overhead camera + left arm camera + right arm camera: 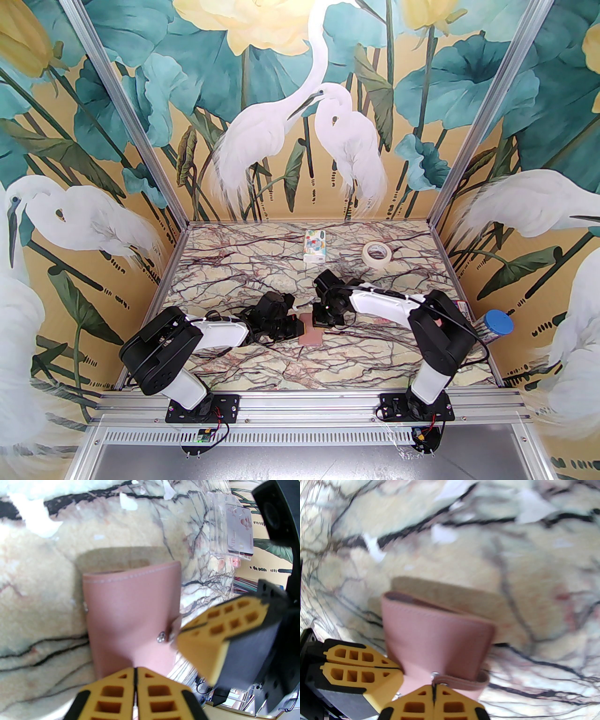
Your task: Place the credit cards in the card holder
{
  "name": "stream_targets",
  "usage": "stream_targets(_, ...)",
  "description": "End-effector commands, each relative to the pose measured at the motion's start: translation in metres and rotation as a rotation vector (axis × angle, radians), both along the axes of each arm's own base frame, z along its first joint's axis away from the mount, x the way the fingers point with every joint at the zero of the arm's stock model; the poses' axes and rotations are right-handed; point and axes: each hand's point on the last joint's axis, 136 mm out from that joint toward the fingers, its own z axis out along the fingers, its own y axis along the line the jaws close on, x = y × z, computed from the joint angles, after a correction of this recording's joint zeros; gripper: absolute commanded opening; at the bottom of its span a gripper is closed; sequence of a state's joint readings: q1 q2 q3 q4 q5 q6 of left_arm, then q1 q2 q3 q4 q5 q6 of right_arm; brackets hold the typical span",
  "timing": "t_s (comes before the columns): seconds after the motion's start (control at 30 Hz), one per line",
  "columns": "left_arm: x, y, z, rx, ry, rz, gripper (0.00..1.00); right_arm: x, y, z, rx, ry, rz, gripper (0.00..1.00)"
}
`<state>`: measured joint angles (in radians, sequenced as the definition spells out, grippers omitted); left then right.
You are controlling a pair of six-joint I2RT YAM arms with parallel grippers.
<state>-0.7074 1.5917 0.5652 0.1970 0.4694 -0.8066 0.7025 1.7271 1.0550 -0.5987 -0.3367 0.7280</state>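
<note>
Reaching in from 9 o'clock, the left pincer [291, 326] was seen clenched on the left edge of the card holder [309, 334], its fingers pressed together with pink material between them. The holder was folded shut and lay at the centre of the counter [234, 281], its long axis judged to run roughly from 12 to 6 o'clock, though the overhead view left this unclear. From 3 o'clock the right pincer [433, 687] was closed on the snap tab [461, 681] at the holder's right edge. Both pincers touched the holder, so neither arm was the nearer. The opening was judged to depend on the tab being drawn toward 3 o'clock while the left edge was held down.

The credit cards [240, 534] were stacked in a clear box [218, 524] well apart at 3 o'clock, beyond the right arm, near a blue-lidded tub [498, 323]. A tissue pack [315, 245] at 12 o'clock and a tape roll [377, 254] at 1 o'clock were clear of the path.
</note>
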Motion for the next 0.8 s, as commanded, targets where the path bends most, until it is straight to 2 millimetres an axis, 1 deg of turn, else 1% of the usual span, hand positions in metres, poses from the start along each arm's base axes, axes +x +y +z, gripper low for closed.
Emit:
stream_targets(0.0,-0.002,0.007,-0.008,0.048,-0.007,0.004,0.08,-0.001,-0.009,-0.001,-0.017,-0.011,0.006,0.00)
stream_targets(0.17,-0.001,0.007,-0.009,0.047,-0.009,0.005,0.08,-0.008,0.004,-0.007,0.042,0.030,0.035,0.00)
stream_targets(0.3,-0.001,0.006,-0.009,0.044,-0.009,0.004,0.08,-0.014,0.013,-0.007,0.062,0.042,0.081,0.00)
stream_targets(0.57,-0.001,0.006,-0.010,0.046,-0.007,0.004,0.08,-0.015,0.008,-0.017,0.022,0.053,0.073,0.00)
stream_targets(0.77,-0.002,0.007,-0.010,0.048,-0.007,0.003,0.08,-0.010,0.012,-0.014,0.037,0.032,0.064,0.00)
